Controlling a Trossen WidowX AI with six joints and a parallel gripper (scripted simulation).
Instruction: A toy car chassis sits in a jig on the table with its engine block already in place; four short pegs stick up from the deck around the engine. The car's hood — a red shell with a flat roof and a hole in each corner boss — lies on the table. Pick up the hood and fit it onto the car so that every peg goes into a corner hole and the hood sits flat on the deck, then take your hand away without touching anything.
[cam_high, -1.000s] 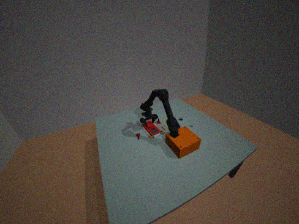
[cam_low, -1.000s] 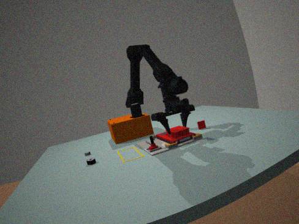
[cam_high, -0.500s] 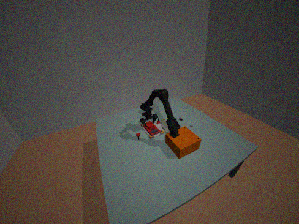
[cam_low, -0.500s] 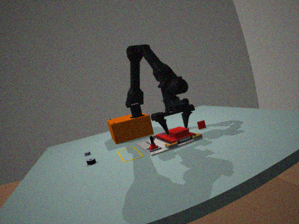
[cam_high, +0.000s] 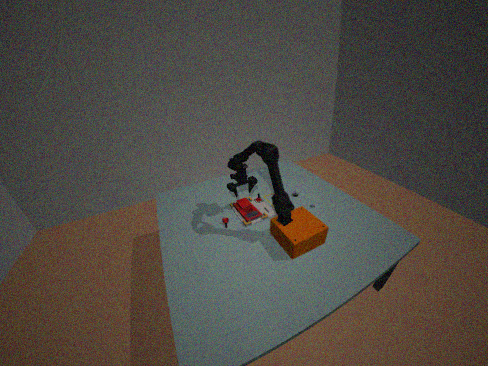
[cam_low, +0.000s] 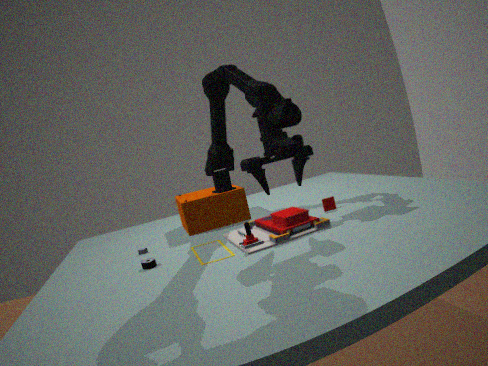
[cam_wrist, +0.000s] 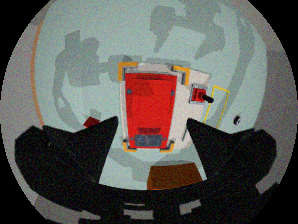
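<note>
Step in hand: withdrawal. You see the hood (cam_low: 288, 218) lying on the chassis (cam_low: 300, 230) in the jig (cam_low: 260, 241); judged from these views, placement is done and only the retreat remains.

Gripper state: the gripper (cam_low: 280, 177) is released, jaws spread wide, nothing between them.

Gripper position: it hangs above the car, well apart from it, with open air between the fingertips and the flat roof in the exterior view.

Hood position: directly below the gripper. In the wrist view the hood (cam_wrist: 152, 111) fills the gap between the two fingers, square to the jig. On the bench it lies near the middle, just beside the orange base block (cam_low: 212, 209), toward the far edge.

Seating: you cannot confirm each peg in its hole; the corner bosses are too small to read. The hood looks level.

Next move: lift straight up and away. Avoid any sideways sweep toward the small lever (cam_low: 248, 232) on the jig or the red cube (cam_low: 328, 203) beyond it.
</note>
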